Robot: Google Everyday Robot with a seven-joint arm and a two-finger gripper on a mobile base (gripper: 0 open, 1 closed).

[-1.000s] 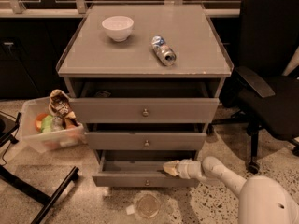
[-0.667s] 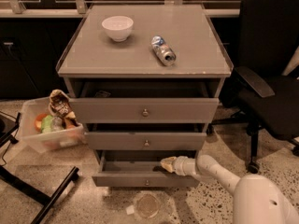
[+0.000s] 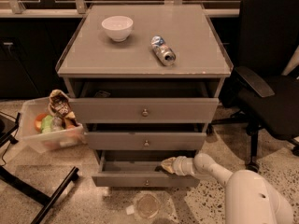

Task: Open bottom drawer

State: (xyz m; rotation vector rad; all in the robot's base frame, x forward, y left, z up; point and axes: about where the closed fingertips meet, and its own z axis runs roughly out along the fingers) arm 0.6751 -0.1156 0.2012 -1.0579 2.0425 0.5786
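The bottom drawer is the lowest and shortest grey front of the cabinet, with a small round knob at its centre. It stands pulled out a little, and its grey inside shows along the top. My gripper reaches in from the right on a white arm. It sits at the drawer's top edge, right of centre, just inside the opening.
A white bowl and a lying can rest on the cabinet top. A clear bin of snacks stands left of the cabinet. A black office chair is at the right. A round lid lies on the floor in front.
My gripper has slid left along the top of the bottom drawer, deeper into the opening. The drawer front has stayed about where it was.
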